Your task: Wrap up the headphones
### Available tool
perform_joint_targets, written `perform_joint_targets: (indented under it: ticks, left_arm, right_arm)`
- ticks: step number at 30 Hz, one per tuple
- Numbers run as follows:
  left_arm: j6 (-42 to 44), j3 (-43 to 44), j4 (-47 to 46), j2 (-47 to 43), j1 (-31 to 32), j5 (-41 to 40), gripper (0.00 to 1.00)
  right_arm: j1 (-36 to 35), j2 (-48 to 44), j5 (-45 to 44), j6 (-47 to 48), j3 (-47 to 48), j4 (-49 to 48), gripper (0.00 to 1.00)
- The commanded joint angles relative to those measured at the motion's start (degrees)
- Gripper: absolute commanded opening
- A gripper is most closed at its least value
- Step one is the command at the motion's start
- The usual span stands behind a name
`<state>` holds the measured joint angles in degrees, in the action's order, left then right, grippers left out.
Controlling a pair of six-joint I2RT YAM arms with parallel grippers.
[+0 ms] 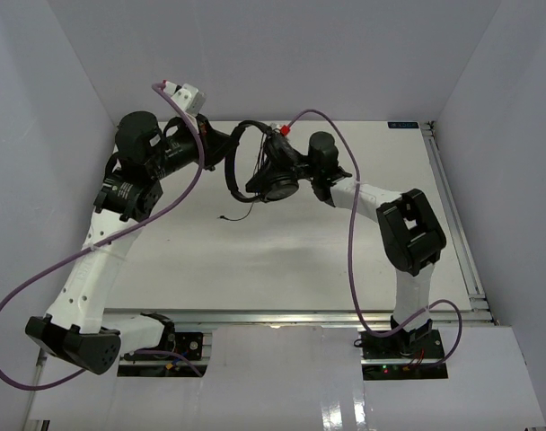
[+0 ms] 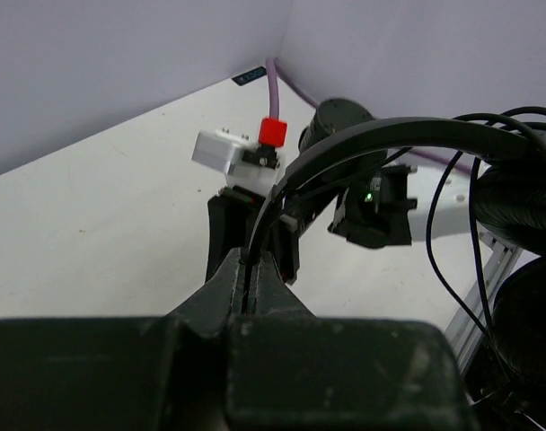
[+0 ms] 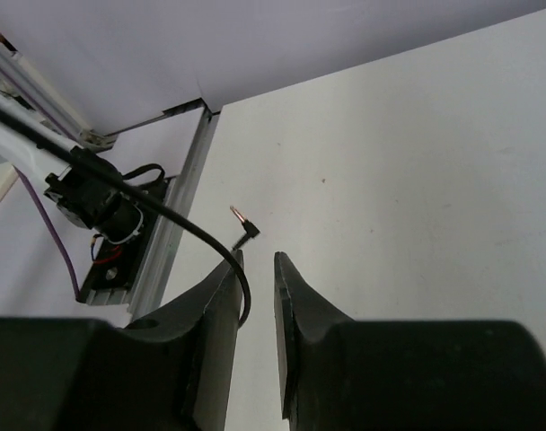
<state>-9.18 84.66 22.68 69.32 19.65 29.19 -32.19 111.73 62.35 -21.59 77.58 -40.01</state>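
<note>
— Where are the headphones (image 1: 275,190)?
— Held in the air over the far edge of the worktop, a little left of middle. The left gripper (image 2: 252,260) is clamped on the headband (image 2: 381,139).
— And the right gripper (image 3: 255,269)?
— There's a narrow gap, with the cord (image 3: 165,214) running through it. Whether it's pinched, I can't tell.
— What's the risk?
— If that hold is loose, the plug (image 3: 244,222) end could slide out and the wrap would go slack.
</note>
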Motion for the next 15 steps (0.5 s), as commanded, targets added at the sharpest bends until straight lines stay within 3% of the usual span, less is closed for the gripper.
perform_joint_targets:
  ticks: [1,4,9,12,15]
  left_arm:
    - [-3.5,4.1,0.1,-2.8,0.2,-7.0,0.0]
    - [-4.6,4.9,-0.2,-2.7,0.2,-9.5,0.0]
    - [-5.1,5.0,-0.7,-2.5,0.1,-16.0,0.0]
    - [-5.4,4.4,-1.2,-2.2,-0.2,-20.2,0.0]
    - [-6.7,1.6,-2.9,-3.1,-1.9,-25.0,0.0]
  right_arm:
    - [-1.6,3.9,2.6,-21.1,-3.6,-27.3,0.27]
    - [-3.0,5.4,2.5,-27.9,-6.3,-35.8,0.25]
    - [-4.6,3.7,3.1,-30.4,-11.2,-39.2,0.24]
    - [-4.4,-0.2,3.2,-28.4,-14.8,-36.4,0.21]
    - [-4.1,-4.6,1.4,-22.1,-18.9,-27.0,0.09]
